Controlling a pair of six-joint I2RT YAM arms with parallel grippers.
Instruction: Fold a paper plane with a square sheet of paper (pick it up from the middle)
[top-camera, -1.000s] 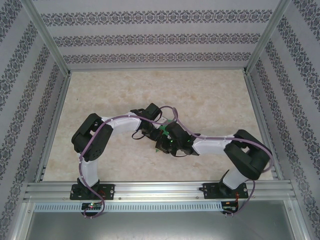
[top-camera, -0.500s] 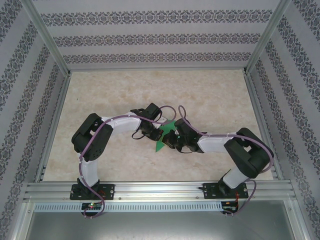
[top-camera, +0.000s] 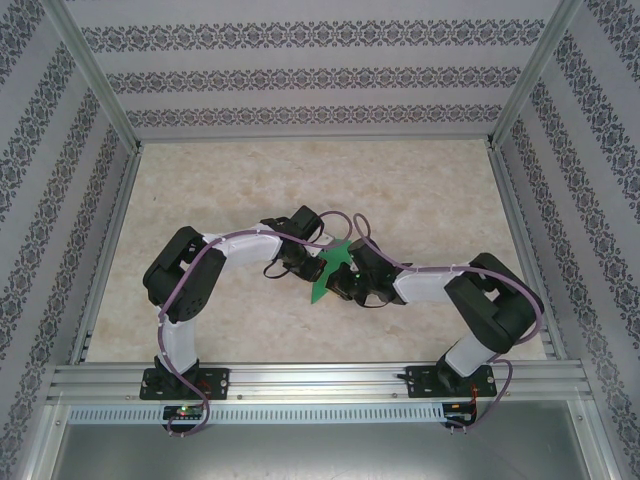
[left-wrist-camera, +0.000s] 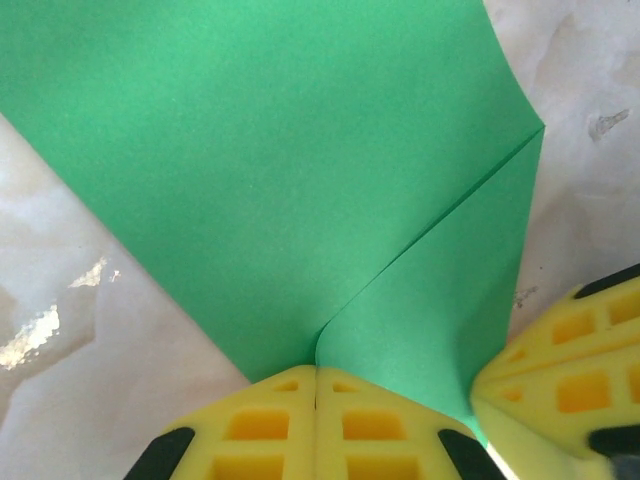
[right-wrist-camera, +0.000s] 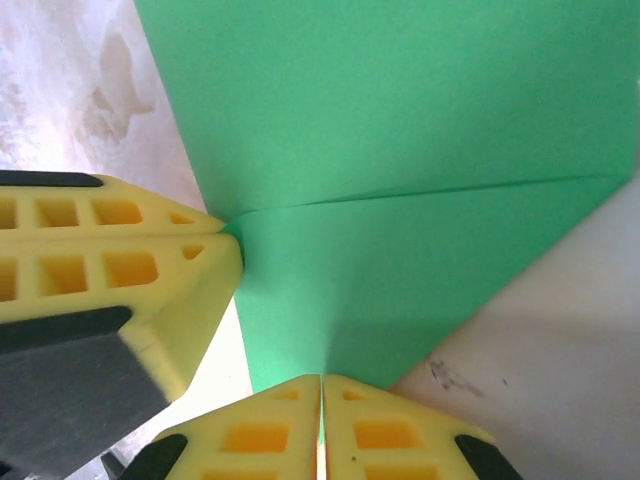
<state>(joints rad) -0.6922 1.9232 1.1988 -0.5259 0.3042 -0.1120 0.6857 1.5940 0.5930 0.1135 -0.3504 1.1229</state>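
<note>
- As both arms bend inward over the pale marbled table (top-camera: 200, 190), a fold appears to be in hand at its centre. The sheet is already creased, but it is not yet a dart.
- The left arm (top-camera: 185, 285) and right arm (top-camera: 490, 310) meet wrist to wrist near the middle of the table.
- The square sheet of paper (top-camera: 327, 272), bright green, sits between the two wrists. Whether it clears the surface cannot be told.
- The left gripper (left-wrist-camera: 316, 372) has its jaws pressed together on the paper (left-wrist-camera: 280, 160), with a flap's edge running straight into the seam.
- The right gripper (right-wrist-camera: 321, 378) is slightly open at the sheet's (right-wrist-camera: 400, 120) lower edge, just beside the left one's yellow finger (right-wrist-camera: 110, 260).
- A straight fold line (right-wrist-camera: 430, 190) crosses the sheet from the left gripper's fingertip to a sharp corner.
- The next move likely calls for one pinch to anchor the sheet while the other draws the flap over and presses it flat. With the grippers this close together, uneven pulling could skew the crease.
</note>
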